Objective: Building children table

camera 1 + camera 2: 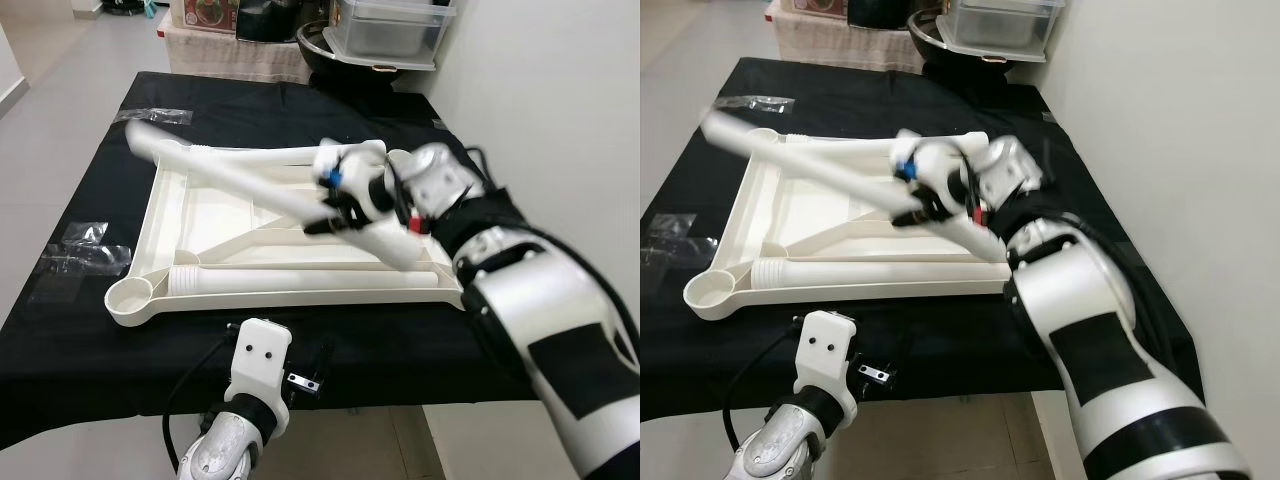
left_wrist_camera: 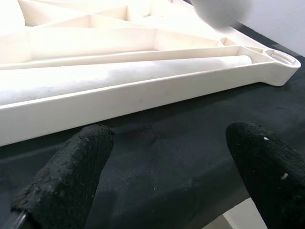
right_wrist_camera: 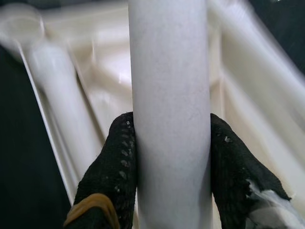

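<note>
Right tool (image 1: 335,205) clamped on a white table leg (image 1: 240,178), both black fingers (image 3: 114,167) pressed against the tube's sides. Leg held slantwise above the upturned white tabletop (image 1: 200,215), one end blurred over the tabletop's far left corner, other end near its near right corner. Tabletop lies underside up on the black-covered desk (image 1: 90,330), ribs and round corner sockets showing. Second white leg (image 1: 300,278) lies flat inside the tabletop along its near rim. Left tool (image 2: 157,186) apart, gripping nothing, fingers (image 2: 71,176) hovering low over the desk just in front of the tabletop's near rim. Left wrist housing sits at the desk's near edge, below the middle of the tabletop's near rim. Clear plastic bags (image 1: 85,245) lie on the desk left of the tabletop. Beyond the tabletop's far side, a clear storage bin (image 1: 385,25) past the desk.
</note>
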Robot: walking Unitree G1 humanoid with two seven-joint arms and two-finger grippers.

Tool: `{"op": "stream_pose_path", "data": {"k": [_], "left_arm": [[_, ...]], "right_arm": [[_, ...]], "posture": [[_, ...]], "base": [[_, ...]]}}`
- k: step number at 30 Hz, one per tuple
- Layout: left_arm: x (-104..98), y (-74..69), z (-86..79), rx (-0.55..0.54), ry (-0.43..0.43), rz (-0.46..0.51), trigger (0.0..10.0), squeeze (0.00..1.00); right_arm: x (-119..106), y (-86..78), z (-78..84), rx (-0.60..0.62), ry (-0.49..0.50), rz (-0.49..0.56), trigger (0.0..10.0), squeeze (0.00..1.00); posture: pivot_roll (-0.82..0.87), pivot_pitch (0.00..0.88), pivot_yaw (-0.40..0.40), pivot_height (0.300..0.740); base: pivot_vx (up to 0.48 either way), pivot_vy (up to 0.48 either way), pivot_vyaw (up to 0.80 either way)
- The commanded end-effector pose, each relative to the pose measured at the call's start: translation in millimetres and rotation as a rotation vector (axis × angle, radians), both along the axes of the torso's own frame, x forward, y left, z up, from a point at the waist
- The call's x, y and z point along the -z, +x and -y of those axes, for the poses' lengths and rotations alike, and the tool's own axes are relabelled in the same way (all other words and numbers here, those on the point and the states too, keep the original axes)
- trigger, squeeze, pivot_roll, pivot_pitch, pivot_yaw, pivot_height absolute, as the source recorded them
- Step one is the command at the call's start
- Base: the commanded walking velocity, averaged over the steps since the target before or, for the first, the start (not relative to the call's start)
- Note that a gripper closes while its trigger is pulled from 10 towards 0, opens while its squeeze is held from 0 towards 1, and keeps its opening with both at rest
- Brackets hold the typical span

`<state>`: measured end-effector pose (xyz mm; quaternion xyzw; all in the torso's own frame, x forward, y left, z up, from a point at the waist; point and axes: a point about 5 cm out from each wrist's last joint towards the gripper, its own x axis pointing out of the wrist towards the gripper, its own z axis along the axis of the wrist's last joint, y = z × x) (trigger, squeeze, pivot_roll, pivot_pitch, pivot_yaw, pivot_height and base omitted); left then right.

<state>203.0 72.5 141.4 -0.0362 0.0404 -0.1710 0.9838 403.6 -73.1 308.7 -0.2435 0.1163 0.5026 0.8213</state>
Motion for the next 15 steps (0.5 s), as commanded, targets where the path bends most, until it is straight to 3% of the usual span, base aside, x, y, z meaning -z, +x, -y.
{"op": "stream_pose_path", "data": {"k": [1,2,5,7,8,12,13,14,15], "left_arm": [[3.7,2.6,1.1,0.006,-0.013,-0.011,10.0,0.00],[3.7,2.6,1.1,0.006,-0.013,-0.011,10.0,0.00],[2.5,13.1,-4.5,-0.022,-0.025,-0.013,10.0,0.00],[1.7,15.6,-5.9,-0.026,-0.031,-0.010,10.0,0.00],[-1.6,22.6,-11.4,-0.045,-0.049,0.006,10.0,1.00],[-8.4,34.2,-20.7,-0.089,-0.042,0.041,10.0,1.00],[-11.0,38.5,-22.6,-0.090,-0.034,0.053,10.0,0.79],[-11.0,38.5,-22.6,-0.090,-0.034,0.053,10.0,0.79],[-13.1,42.1,-23.9,-0.088,-0.031,0.059,10.0,0.00]], "right_arm": [[-21.5,-0.7,-5.5,0.020,0.139,0.023,0.0,0.00],[-21.5,-0.7,-5.5,0.020,0.139,0.023,0.0,0.00],[-39.6,2.1,-6.7,0.108,0.378,0.062,0.0,0.00],[-41.3,3.2,-6.1,0.132,0.418,0.077,0.0,0.00],[-34.9,6.8,-3.9,0.198,0.465,0.106,0.0,0.00],[-22.8,8.5,-4.0,0.236,0.549,0.063,0.0,0.00],[-16.1,9.5,-3.6,0.266,0.598,0.054,0.0,0.00],[-16.1,9.5,-3.6,0.266,0.598,0.054,0.0,0.00],[-8.2,10.1,-2.9,0.298,0.634,0.044,0.0,0.00]], "posture": [[0.00,0.026,-0.134,0.740],[0.00,0.026,-0.134,0.740],[0.02,0.000,-0.132,0.740],[0.02,0.000,-0.132,0.740],[0.02,0.000,-0.127,0.740],[0.03,0.000,-0.115,0.740],[0.04,0.000,-0.110,0.740],[0.04,0.000,-0.110,0.740],[0.04,0.000,-0.108,0.740]], "base": [[0.000,0.000,0.00],[0.000,0.000,0.00],[0.000,0.000,0.00],[0.000,0.000,0.00],[0.000,0.000,0.00],[0.000,0.000,0.00],[0.000,0.000,0.00],[0.000,0.000,0.00],[0.000,0.000,0.00]]}}
